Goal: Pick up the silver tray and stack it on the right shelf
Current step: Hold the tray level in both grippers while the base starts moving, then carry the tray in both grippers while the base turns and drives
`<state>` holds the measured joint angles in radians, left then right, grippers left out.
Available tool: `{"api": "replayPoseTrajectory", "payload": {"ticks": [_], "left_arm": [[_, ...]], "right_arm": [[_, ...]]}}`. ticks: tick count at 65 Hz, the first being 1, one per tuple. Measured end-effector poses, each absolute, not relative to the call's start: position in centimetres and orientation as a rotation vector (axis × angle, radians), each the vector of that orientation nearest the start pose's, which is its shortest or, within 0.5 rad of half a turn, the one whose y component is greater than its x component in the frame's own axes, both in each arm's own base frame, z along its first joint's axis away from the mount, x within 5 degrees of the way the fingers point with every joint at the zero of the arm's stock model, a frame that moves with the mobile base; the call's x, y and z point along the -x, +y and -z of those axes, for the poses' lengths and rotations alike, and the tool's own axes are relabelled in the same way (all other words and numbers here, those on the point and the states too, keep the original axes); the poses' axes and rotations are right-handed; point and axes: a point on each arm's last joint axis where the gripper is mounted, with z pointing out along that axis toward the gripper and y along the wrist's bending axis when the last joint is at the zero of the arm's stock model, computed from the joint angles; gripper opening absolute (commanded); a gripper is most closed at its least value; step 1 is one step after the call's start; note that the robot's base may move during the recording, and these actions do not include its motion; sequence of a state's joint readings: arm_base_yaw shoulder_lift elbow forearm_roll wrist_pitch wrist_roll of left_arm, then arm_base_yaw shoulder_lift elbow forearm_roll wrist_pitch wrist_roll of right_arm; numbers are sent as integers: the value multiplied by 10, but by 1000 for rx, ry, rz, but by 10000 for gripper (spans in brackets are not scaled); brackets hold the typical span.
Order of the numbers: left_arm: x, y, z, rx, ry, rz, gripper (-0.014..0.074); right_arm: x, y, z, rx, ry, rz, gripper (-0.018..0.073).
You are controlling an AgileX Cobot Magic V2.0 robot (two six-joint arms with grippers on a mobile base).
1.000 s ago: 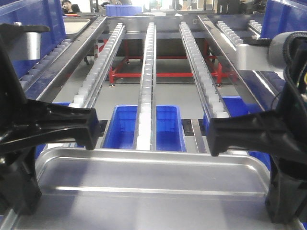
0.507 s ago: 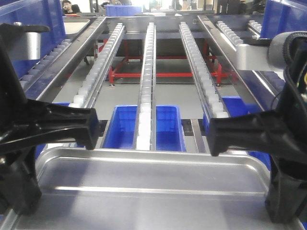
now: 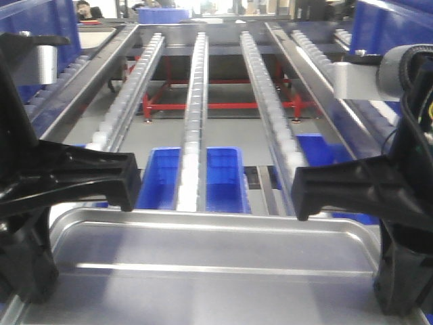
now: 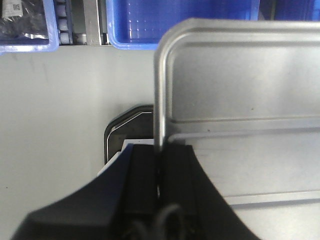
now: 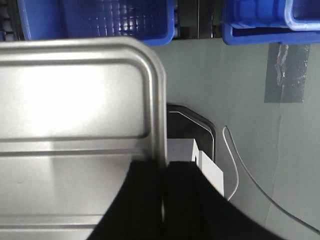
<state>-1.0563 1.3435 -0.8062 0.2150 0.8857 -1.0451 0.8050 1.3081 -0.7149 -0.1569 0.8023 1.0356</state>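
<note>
The silver tray (image 3: pixel 216 250) hangs between our two arms, clear of the grey floor (image 4: pixel 50 125) that shows under it in both wrist views, and in the front view its far rim sits just short of the near ends of the white roller rails (image 3: pixel 191 128). The left gripper (image 4: pixel 160 167) is closed down to a narrow slit on the tray's left short rim, one finger inside the rim and one outside, and the right gripper (image 5: pixel 164 182) pinches the right short rim the same way; neither holds anything else. So the tray's long axis runs across us, left to right, and neither arm is nearer than the other (each owns one end). The relation that matters for the coming move is to the side: the right shelf (image 3: pixel 308 64) lies off to our right, and another roller rack lies directly beyond the tray's far long edge, its rails running away from us, so we judge that the tray must first turn right with our body, both arms carrying it together, before it can go onto that shelf. From the front view we cannot tell whether the rim rides above the roller tops or level with them, and a low edge could catch on the rail ends. Blue bins (image 3: pixel 223 179) sit below the rails, with a red frame (image 3: pixel 223 105) showing beyond them
</note>
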Motion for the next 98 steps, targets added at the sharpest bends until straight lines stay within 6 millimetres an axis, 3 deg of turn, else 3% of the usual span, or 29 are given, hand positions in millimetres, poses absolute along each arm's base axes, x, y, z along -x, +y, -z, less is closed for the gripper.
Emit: {"api": "replayPoseTrajectory", "payload": {"ticks": [98], "left_arm": [[-127,-194,-230,-183,2857,163,-100]], "right_arm": [[-158,150,-216,-196,2870,-191,69]]}}
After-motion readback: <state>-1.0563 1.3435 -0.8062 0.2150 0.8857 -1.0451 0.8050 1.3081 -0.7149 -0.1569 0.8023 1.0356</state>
